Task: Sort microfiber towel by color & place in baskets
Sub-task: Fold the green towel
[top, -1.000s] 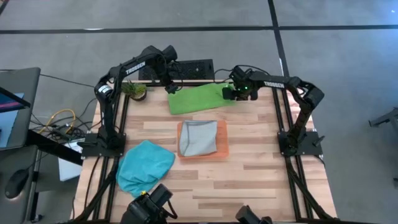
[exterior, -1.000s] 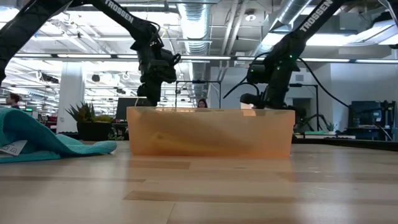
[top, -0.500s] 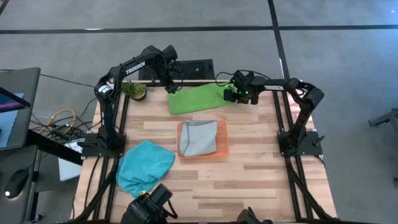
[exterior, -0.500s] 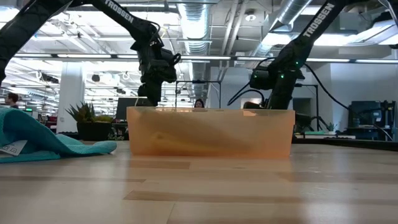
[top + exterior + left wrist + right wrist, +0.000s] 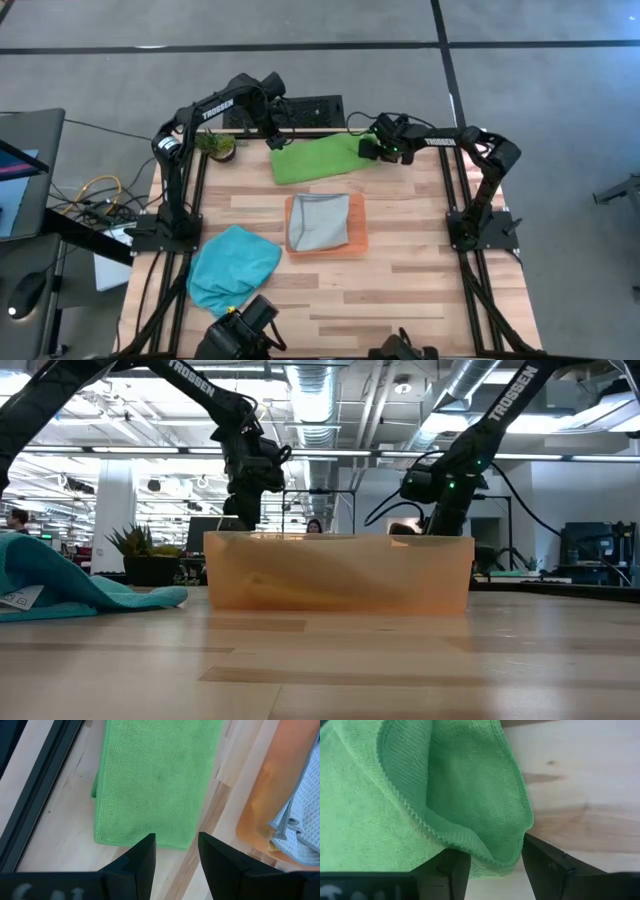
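Observation:
A green towel [image 5: 320, 158] lies spread flat at the table's far middle. My left gripper [image 5: 175, 847] stands open over its far left end, and the towel's end edge [image 5: 145, 840] shows just ahead of the fingertips. My right gripper [image 5: 495, 862] is open at the towel's far right corner [image 5: 505, 835], which is turned over into a raised fold between the two fingers. The orange basket [image 5: 356, 240] sits mid-table with a grey towel [image 5: 320, 222] in it. A teal towel [image 5: 233, 265] lies bunched at the near left. My right gripper comes slanting down from the table's right side, one open finger [image 5: 447, 865] on each side of the green towel's turned-over corner [image 5: 512, 847]. I cannot tell whether the fingers touch it. The towel rests on the table.
A small potted plant [image 5: 216, 146] stands at the far left corner, close to my left arm. In the low view the basket's wall [image 5: 338, 572] hides my right gripper's fingertips. Bare wood lies to the basket's right and along the near right.
My right gripper has sunk toward the green towel's far right corner and its wrist has rolled and tipped. The towels and the basket have stayed where they were.

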You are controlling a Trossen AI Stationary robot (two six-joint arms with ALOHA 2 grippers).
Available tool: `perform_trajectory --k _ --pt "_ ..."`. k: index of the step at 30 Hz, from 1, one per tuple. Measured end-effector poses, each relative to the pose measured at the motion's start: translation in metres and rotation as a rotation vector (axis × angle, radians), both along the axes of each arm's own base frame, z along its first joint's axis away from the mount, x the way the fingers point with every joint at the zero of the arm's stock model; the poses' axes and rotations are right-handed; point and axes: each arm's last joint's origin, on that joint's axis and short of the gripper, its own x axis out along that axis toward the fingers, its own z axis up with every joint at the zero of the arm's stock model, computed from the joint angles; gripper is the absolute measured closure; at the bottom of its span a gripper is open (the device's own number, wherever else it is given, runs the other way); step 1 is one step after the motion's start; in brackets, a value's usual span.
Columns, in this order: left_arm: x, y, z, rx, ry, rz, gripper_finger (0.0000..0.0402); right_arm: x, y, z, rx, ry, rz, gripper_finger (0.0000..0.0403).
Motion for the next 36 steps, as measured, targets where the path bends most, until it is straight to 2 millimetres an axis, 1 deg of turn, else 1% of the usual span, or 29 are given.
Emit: perform_trajectory --k 4,7,10,14,15,19,23,30,36 --pt "0.0 0.0 0.0 0.004 -0.002 -0.01 0.0262 0.005 -0.004 -0.011 0.003 -0.003 0.003 0.0216" --pt "0.0 0.0 0.0 0.004 -0.002 -0.01 0.0262 0.007 -0.005 -0.019 0.023 0.008 0.006 0.0241" --pt "0.0 0.0 0.0 0.004 -0.003 -0.011 0.0262 0.008 -0.006 -0.02 0.021 0.0 0.009 0.029" --pt "0.0 0.0 0.0 0.003 -0.003 -0.011 0.0262 0.009 -0.006 -0.013 -0.019 -0.02 0.062 0.0377" --pt "0.0 0.0 0.0 0.004 -0.003 -0.011 0.0262 0.009 -0.006 -0.011 -0.027 -0.024 0.085 0.0387" --pt "0.0 0.0 0.0 0.004 -0.002 -0.01 0.0262 0.007 -0.007 -0.002 -0.046 -0.044 0.099 0.0388" --pt "0.0 0.0 0.0 0.003 -0.002 -0.01 0.0262 0.011 -0.012 0.014 -0.1 -0.072 0.127 0.0397" --pt "-0.001 -0.001 0.0 -0.006 0.005 -0.004 0.0262 0.039 -0.013 0.047 -0.211 -0.13 0.24 0.0399" --pt "-0.001 -0.001 0.0 -0.019 0.011 0.018 0.0262 0.061 -0.005 0.069 -0.275 -0.18 0.31 0.04"
